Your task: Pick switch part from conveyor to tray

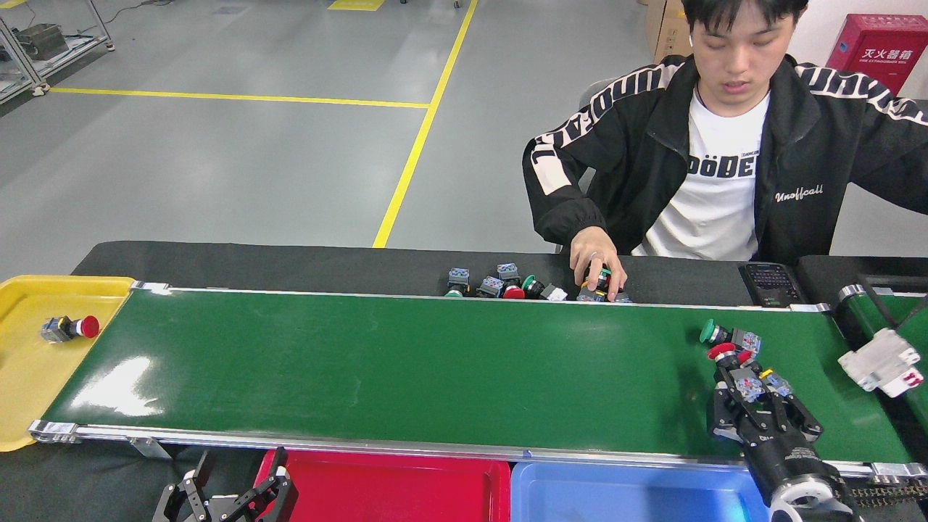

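Note:
The conveyor [435, 362] is a long glossy green belt with silver rails. Near its right end lie three switch parts: a green-capped one [719, 333] and two red-capped ones [725, 353] close together. My right gripper [750, 388] reaches over the near rail onto the belt. It is open, and its fingers straddle the grey bodies of the red-capped parts. My left gripper [235, 478] hangs open below the belt's near rail, by the red tray [391, 486]. A blue tray [631, 493] lies beside the red one. A yellow tray [22, 391] at the belt's left end holds one red-capped switch part [69, 328].
A seated person across the belt rests a hand [598, 264] on a pile of switch parts [507, 284] on the black table. A dark keypad device [772, 283] lies at the far right. A smaller green belt [888, 308] carries a white part [881, 361].

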Available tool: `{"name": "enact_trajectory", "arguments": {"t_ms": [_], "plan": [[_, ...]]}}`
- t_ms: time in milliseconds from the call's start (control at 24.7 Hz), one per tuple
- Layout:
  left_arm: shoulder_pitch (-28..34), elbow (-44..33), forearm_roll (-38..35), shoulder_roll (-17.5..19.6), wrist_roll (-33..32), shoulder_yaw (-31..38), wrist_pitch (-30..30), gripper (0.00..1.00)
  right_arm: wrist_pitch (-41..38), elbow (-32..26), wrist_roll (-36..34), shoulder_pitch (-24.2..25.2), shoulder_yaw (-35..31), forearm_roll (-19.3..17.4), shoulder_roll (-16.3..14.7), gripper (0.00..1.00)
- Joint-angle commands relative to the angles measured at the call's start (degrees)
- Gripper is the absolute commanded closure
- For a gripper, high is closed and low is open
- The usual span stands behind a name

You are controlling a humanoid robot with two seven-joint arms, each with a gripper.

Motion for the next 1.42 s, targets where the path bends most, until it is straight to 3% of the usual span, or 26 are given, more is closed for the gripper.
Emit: {"name": "enact_trajectory", "arguments": {"t_ms": [0,162,243,284,324,365,648,932,1135,1297,1378], "plan": [[-0.4,-0.8,0.0,0.4,0.2,0.2,0.1,0.00,-3.9,-2.2,0.8,-0.2,6.3,0.1,2.6,0.82],[-0.4,-0.8,0.0,0.1,0.0,0.2,0.2,0.00,-3.2,-2.4,1.4,0.2,21.6,1.8,3.5,0.75],[-0.4,-0.8,0.0,-0.1,-1.1,0.2,0.3,0.00,-2.8,-2.3,1.4,0.7,26.3,2.1,4.1,0.66],[-0.4,-0.8,0.0,-0.2,-2.0,0.2,0.3,0.00,-2.5,-2.1,1.4,1.2,28.6,2.5,4.5,0.51],[-0.4,-0.8,0.0,-0.2,-2.3,0.2,0.3,0.00,-2.4,-1.9,1.5,1.7,30.7,3.3,4.7,0.25],[-0.4,-0.8,0.0,-0.1,-2.3,0.2,0.3,0.00,-2.0,-1.9,1.5,2.3,31.4,3.7,4.8,0.09],[-0.8,-0.8,0.0,0.4,-2.1,0.2,1.0,0.00,-0.3,-3.1,1.5,1.6,30.6,3.7,6.5,0.06],[-1.6,-0.8,0.1,0.5,-2.1,2.0,0.9,0.00,9.7,-4.8,-2.2,-1.2,9.5,3.7,6.9,0.08],[-3.5,-0.8,0.2,0.3,-2.1,2.4,0.5,0.00,9.2,-4.8,-8.8,4.8,-3.6,3.7,5.5,0.06],[-4.7,-0.8,0.1,-0.3,-2.8,-0.2,1.1,0.00,8.7,-4.8,-15.8,11.2,-4.4,3.7,3.3,0.05],[-4.7,-0.8,0.0,-0.2,-2.8,-0.9,1.3,0.00,8.2,-4.7,-15.3,11.2,-4.4,3.8,3.7,0.06]]}}
